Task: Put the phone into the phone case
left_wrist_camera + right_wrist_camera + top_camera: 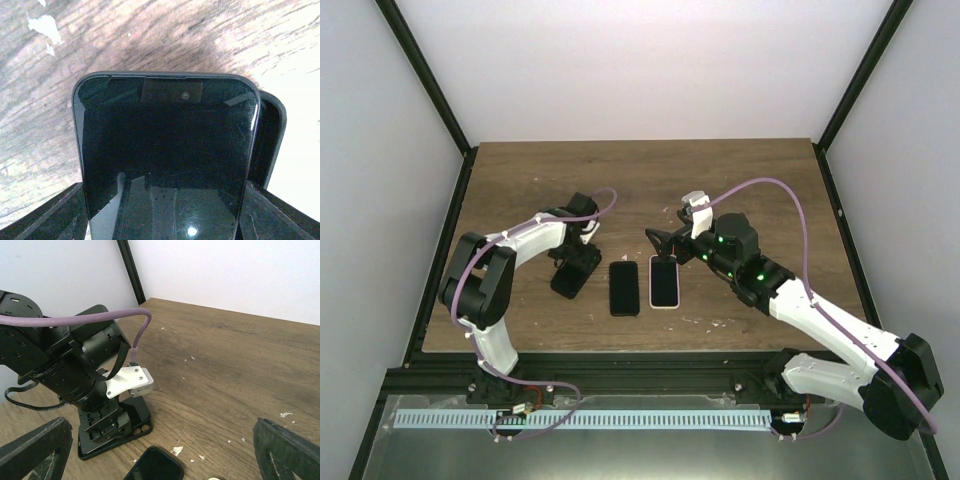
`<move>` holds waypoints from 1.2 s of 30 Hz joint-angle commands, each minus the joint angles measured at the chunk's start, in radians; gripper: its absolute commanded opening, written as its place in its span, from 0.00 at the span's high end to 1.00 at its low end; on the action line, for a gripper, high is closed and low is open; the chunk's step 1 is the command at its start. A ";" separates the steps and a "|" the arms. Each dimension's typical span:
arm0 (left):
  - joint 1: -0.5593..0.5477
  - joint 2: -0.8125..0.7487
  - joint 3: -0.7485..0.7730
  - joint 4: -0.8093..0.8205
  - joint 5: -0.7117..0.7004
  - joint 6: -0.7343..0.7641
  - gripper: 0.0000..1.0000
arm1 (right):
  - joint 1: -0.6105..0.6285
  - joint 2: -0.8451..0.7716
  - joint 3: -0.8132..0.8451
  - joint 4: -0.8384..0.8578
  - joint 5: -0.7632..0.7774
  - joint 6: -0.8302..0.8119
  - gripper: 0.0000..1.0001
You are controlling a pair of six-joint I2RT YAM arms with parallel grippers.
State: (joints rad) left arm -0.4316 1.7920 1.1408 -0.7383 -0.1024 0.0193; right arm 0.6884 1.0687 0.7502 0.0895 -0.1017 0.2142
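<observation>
My left gripper (576, 256) is shut on a black phone (167, 150), one finger (50, 215) at each long side. The phone stands tilted over a black phone case (272, 140), which lies on the table under it and sticks out on the right. The right wrist view shows the left gripper (102, 422) down on the case (142, 425), whose camera holes show at the near corner. My right gripper (665, 238) is open and empty, hovering above the phones in the middle.
A second black phone (624, 287) and a white-rimmed phone (664, 282) lie side by side right of the case; the black one also shows in the right wrist view (155, 465). Wooden table (750, 180), black frame posts at the back corners.
</observation>
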 commanded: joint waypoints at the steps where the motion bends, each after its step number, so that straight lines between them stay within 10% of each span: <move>1: -0.002 -0.014 0.019 -0.078 0.014 -0.017 0.23 | -0.009 -0.019 -0.005 0.007 -0.001 -0.011 0.00; 36: -0.004 -0.018 -0.001 -0.009 0.155 -0.023 0.10 | -0.017 -0.022 -0.014 0.004 -0.007 -0.016 0.00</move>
State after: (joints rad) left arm -0.4309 1.7912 1.1366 -0.7704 -0.0280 -0.0135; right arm 0.6819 1.0405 0.7235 0.0887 -0.1043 0.2058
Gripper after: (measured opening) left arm 0.899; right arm 0.998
